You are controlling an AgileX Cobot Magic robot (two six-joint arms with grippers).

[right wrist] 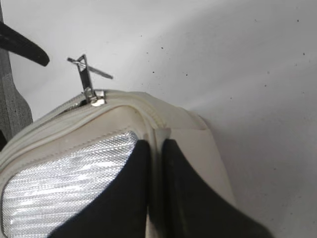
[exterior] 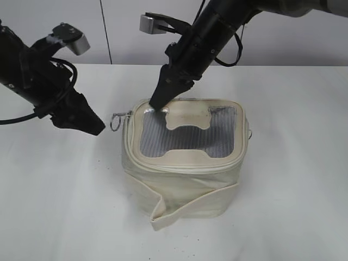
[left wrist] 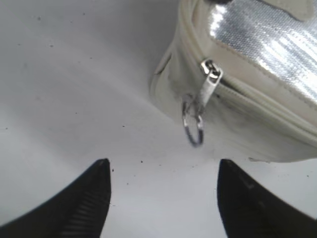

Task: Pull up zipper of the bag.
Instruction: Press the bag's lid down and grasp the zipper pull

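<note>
The cream-white bag (exterior: 185, 179) stands in the middle of the white table, grey mesh top (exterior: 185, 136) facing up. Its zipper track runs round the lid rim. One silver slider (exterior: 125, 115) with a ring pull (exterior: 115, 122) sits at the back left corner, and it also shows in the left wrist view (left wrist: 212, 72) and the right wrist view (right wrist: 94, 96). My left gripper (exterior: 89, 122) is open and empty, low, just left of the ring (left wrist: 193, 124). My right gripper (exterior: 157, 103) is shut, its tips pinching the bag's rim at the lid's back left corner (right wrist: 156, 143).
A second silver pull (exterior: 249, 133) hangs at the bag's right side. The loose cream strap (exterior: 185, 209) wraps the bag's front. The white table (exterior: 60, 206) stretches all round the bag, with a pale wall behind.
</note>
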